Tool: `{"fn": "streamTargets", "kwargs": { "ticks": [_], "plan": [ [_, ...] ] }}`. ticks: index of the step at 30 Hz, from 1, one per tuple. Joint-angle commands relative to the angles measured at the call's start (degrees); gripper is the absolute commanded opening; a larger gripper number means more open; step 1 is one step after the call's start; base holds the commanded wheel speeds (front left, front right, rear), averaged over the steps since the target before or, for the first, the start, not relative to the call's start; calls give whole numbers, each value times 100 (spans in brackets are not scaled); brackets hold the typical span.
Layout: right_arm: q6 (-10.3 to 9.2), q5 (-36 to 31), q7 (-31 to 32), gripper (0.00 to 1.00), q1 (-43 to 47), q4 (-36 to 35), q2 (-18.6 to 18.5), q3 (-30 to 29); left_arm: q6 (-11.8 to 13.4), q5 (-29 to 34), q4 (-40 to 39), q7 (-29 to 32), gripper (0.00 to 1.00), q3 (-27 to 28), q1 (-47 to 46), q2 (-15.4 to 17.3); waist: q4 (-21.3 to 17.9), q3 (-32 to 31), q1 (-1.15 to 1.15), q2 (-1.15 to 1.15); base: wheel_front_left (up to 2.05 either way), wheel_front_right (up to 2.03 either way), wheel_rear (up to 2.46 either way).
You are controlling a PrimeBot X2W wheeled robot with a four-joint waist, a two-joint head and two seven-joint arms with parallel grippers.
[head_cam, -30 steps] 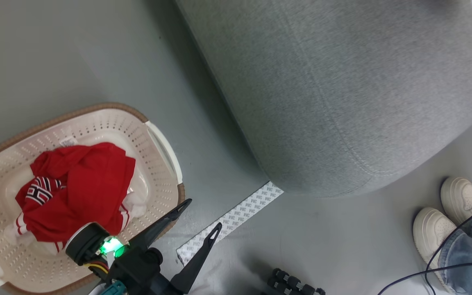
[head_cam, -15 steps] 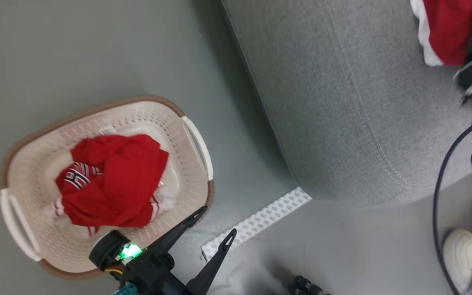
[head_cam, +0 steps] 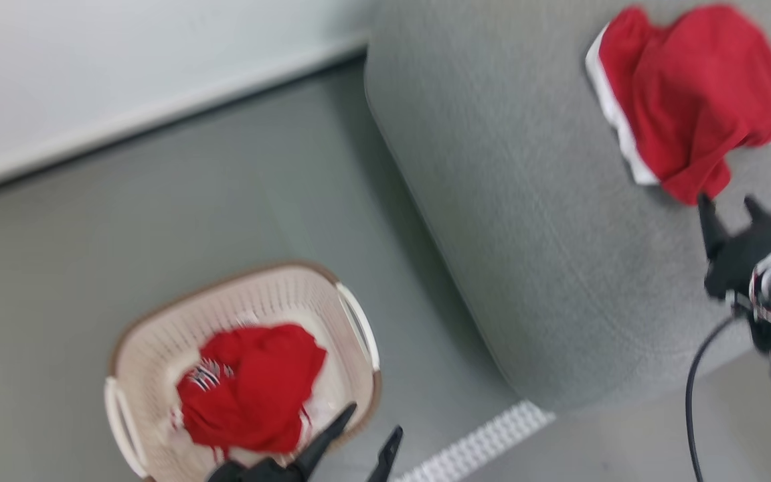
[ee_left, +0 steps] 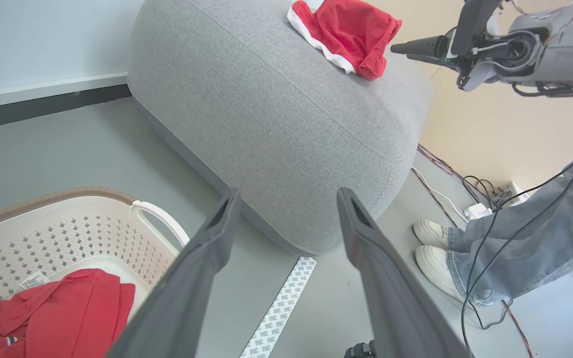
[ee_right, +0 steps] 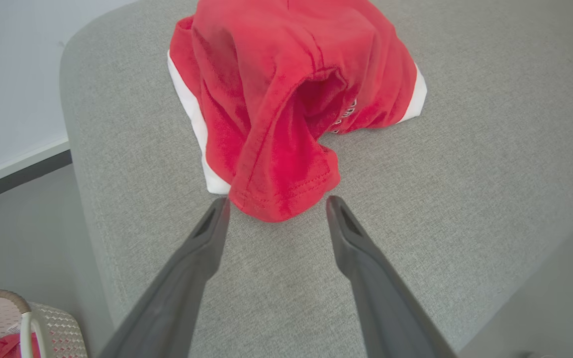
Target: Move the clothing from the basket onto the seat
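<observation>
One red garment with white trim (head_cam: pixel 690 94) (ee_right: pixel 291 99) (ee_left: pixel 348 35) lies crumpled on the grey seat (head_cam: pixel 526 221) (ee_right: pixel 465 199) (ee_left: pixel 276 124). My right gripper (head_cam: pixel 727 209) (ee_right: pixel 275 205) hovers open just short of the garment's near hem, holding nothing. A second red garment with a striped cuff (head_cam: pixel 251 388) (ee_left: pixel 52 313) lies in the cream basket (head_cam: pixel 158 335) (ee_left: pixel 67 228) on the floor left of the seat. My left gripper (head_cam: pixel 371 422) (ee_left: pixel 286 196) is open and empty above the floor beside the basket's white handle (head_cam: pixel 359 325).
A strip of white patterned tape (head_cam: pixel 479 445) (ee_left: pixel 281 308) lies on the grey floor between basket and seat. A person's legs in jeans and white shoes (ee_left: pixel 435 248) stand right of the seat among cables. A pale wall with a dark baseboard (ee_left: pixel 43 99) runs behind.
The head camera has swung, bringing the wall and the garment on the seat into view. My right gripper now shows open just clear of that garment.
</observation>
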Motion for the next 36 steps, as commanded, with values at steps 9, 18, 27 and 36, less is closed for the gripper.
{"fn": "streamTargets", "kwargs": {
  "ticks": [9,18,27,36],
  "plan": [
    [0,63,-576,100,1570,-1303,-508,-481,225,-39,548,-183,100,307,493,-490,1020,-2246,2,1,0,0,0],
    [1,-1101,-838,100,3124,-2643,377,-1963,465,314,740,-187,100,1080,361,-758,1929,-2591,2,1,0,0,0],
    [0,-2336,-836,100,4048,-4034,1860,-2554,485,467,795,-188,100,2057,450,-830,2524,-2688,2,1,0,0,0],
    [1,-2522,-1041,100,4549,-4326,2379,-2482,346,828,774,-188,100,2770,676,-663,2732,-2720,2,1,0,0,0]
  ]
}}
